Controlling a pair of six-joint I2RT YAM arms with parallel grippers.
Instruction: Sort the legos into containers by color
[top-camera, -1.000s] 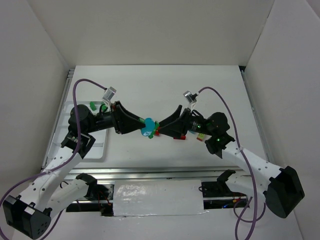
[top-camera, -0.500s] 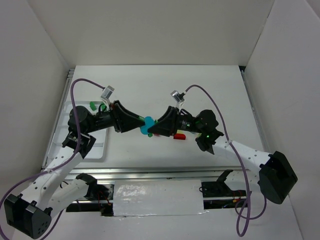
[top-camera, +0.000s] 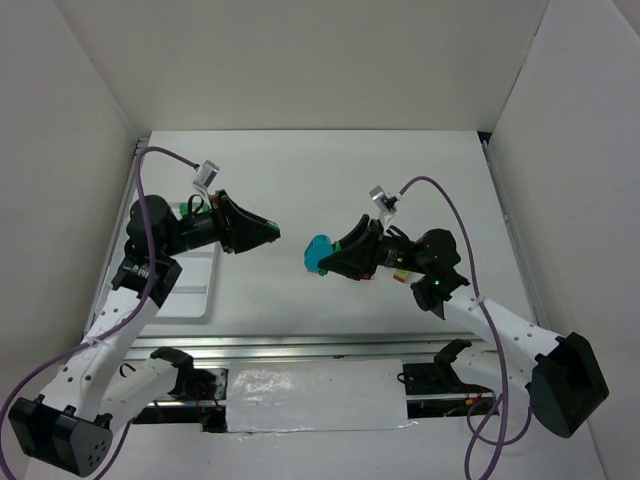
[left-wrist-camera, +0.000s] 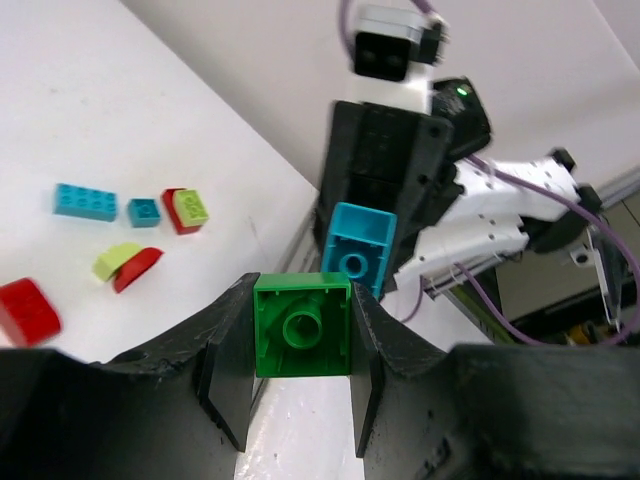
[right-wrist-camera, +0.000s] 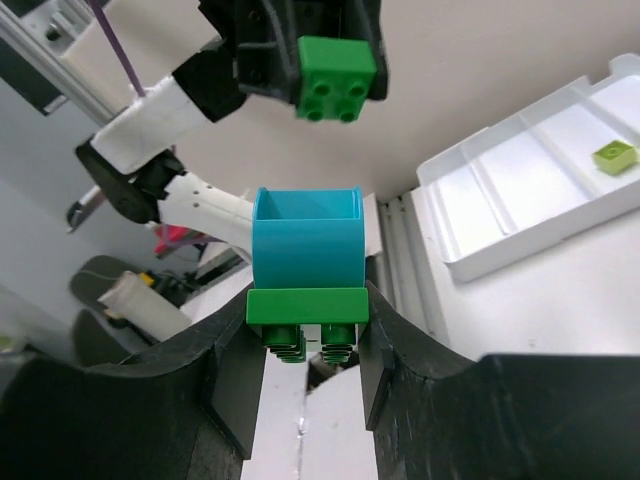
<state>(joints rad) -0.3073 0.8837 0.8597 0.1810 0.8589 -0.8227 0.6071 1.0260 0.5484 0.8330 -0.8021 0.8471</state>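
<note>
My left gripper (left-wrist-camera: 302, 322) is shut on a dark green square lego (left-wrist-camera: 302, 340), held in the air; from above that gripper (top-camera: 268, 232) sits left of centre. Facing it a short way off, my right gripper (right-wrist-camera: 307, 316) is shut on a flat dark green lego (right-wrist-camera: 307, 306) with a teal lego (right-wrist-camera: 307, 240) stuck onto it. That teal lego (top-camera: 318, 250) shows at the right gripper's (top-camera: 328, 257) tip. The white tray of containers (right-wrist-camera: 500, 215) holds a lime lego (right-wrist-camera: 613, 152). Loose teal (left-wrist-camera: 85, 201), red (left-wrist-camera: 28, 310) and lime (left-wrist-camera: 118, 260) legos lie on the table.
The tray (top-camera: 190, 285) lies at the table's left edge, partly under my left arm. White walls close in the table on three sides. A metal rail runs along the near edge. The purple cables arch above both arms.
The two grippers met at the centre and the right one shut on the teal-and-green stack. They have pulled apart: the left drew back left with its green lego, the right moved back right.
</note>
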